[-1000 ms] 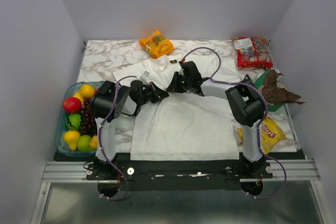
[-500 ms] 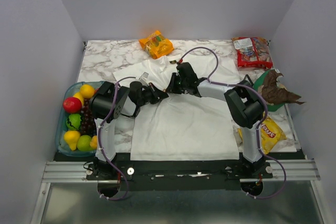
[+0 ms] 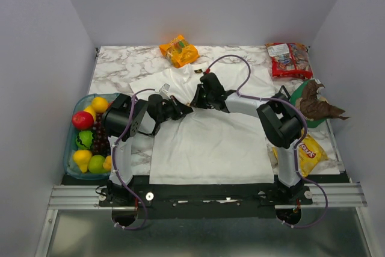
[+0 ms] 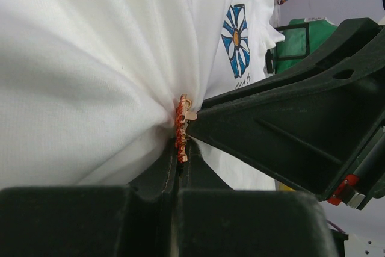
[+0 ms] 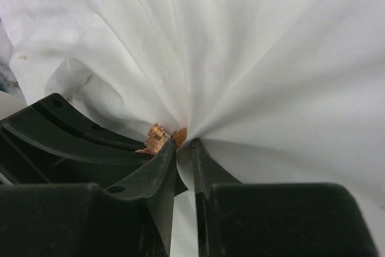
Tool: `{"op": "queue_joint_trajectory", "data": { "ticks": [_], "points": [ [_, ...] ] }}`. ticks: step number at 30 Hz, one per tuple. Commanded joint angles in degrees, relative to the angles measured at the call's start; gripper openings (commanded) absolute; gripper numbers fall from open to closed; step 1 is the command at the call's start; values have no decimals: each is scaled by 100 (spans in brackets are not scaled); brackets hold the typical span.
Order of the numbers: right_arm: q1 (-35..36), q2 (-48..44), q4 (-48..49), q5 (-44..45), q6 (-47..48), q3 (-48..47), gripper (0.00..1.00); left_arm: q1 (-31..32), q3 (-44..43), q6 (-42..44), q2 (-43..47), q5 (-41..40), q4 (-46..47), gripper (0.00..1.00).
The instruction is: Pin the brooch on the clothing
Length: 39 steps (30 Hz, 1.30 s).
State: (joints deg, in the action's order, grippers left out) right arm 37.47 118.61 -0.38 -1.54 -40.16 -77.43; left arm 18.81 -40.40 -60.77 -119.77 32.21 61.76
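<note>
From above, my two arms meet over the chest of the white T-shirt (image 3: 210,142), which lies spread on the marble table (image 3: 114,67). My left gripper (image 3: 185,109) and my right gripper (image 3: 195,102) stand tip to tip there, and the cloth is lifted into a small peak between them. The brooch is too small to make out from this height. A bin of fruit (image 3: 67,162) sits left of the shirt, an orange snack bag (image 3: 178,50) beyond the collar, a red bag (image 3: 289,59) in the far right corner and a yellow chip bag (image 3: 310,153) beside my right arm.

At my left wrist, my fingers are pressed together with no gap. The brooch (image 4: 181,129) stands edge-on right at their tips, orange-red with a gold-coloured clasp, and I appear to grip it. The shirt's folds all run into that spot. A black finger of my right gripper reaches in from the right and its tip touches the clasp. The blue-and-white daisy print (image 4: 236,39) lies near, on smoother cloth.

At my right wrist, my fingers leave only a narrow slit, with a fold of white cloth pinched in it. Creases fan out from the pinch. The brooch (image 5: 161,138) sits just left of my fingertips, against the tip of my left gripper.
</note>
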Motion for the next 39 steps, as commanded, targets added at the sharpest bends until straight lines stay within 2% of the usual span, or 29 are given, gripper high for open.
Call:
{"op": "queue_joint_trajectory", "data": {
  "ticks": [1, 22, 26, 27, 28, 30, 31, 32, 36, 37, 38, 39],
  "points": [
    [-91, 22, -243, 743, 44, 44, 24, 79, 155, 110, 138, 480, 12, 0],
    [-91, -725, -138, 831, -115, 439, 24, 70, 121, 382, 348, 128, -735, 0],
    [-91, -944, -138, 866, -10, 527, 31, 70, -19, 706, 559, 40, -1330, 2],
    [-91, -1093, -164, 883, 95, 544, 35, 70, -55, 829, 707, 5, -1516, 6],
    [-91, -1172, -181, 936, 148, 588, 38, 70, -116, 1091, 805, -91, -1726, 19],
    [-109, -1479, -234, 980, 306, 658, 48, 70, -318, 1409, 1129, -223, -2429, 34],
    [-135, -1576, -269, 980, 368, 728, 51, 70, -380, 1715, 1253, -424, -2666, 47],
    [-144, -1691, -287, 980, 430, 764, 57, 70, -520, 1866, 1367, -521, -3130, 51],
    [-205, -2244, -506, 998, 746, 984, 65, 70, -802, 2411, 2016, -987, -4100, 74],
    [-214, -2480, -541, 998, 799, 1045, 66, 70, -863, 2499, 2114, -1066, -4319, 90],
    [-232, -2587, -577, 989, 843, 1133, 67, 70, -1003, 2700, 2193, -1259, -4765, 98],
    [-249, -2701, -673, 980, 922, 1177, 67, 70, -1074, 2798, 2351, -1365, -4987, 99]
  ]
}}
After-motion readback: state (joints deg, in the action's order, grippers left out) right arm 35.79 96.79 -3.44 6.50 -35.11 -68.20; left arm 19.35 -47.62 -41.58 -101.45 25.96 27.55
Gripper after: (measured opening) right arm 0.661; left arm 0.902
